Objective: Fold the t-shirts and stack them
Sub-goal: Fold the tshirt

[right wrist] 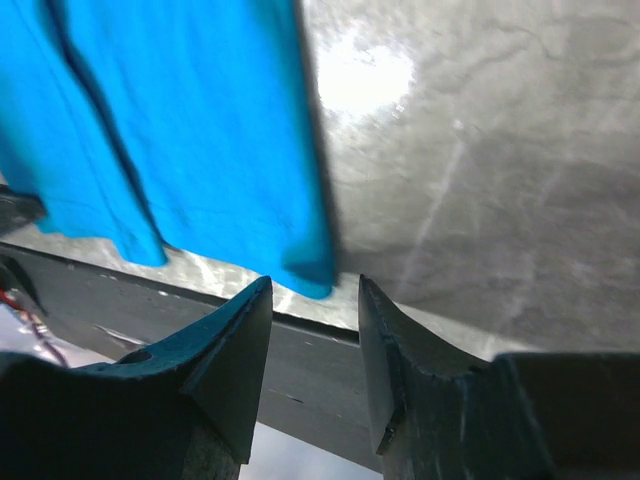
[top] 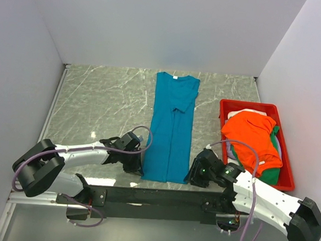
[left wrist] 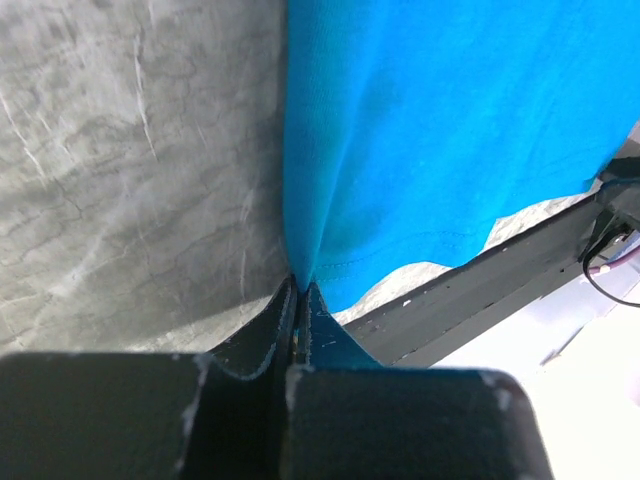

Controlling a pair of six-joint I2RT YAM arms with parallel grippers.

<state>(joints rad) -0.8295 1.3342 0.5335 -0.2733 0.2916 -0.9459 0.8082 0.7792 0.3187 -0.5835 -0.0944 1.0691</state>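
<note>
A teal-blue t-shirt lies folded into a long strip down the middle of the table, white neck label at the far end. My left gripper is shut on its near left hem corner; the left wrist view shows the cloth pinched between the jaws. My right gripper is open beside the near right hem corner, which sits just ahead of the gap between the jaws, not held. Orange, green and white t-shirts lie heaped in the bin.
A red plastic bin stands at the right of the marble table. A black bar runs along the table's near edge, close under both grippers. White walls close in the left, back and right.
</note>
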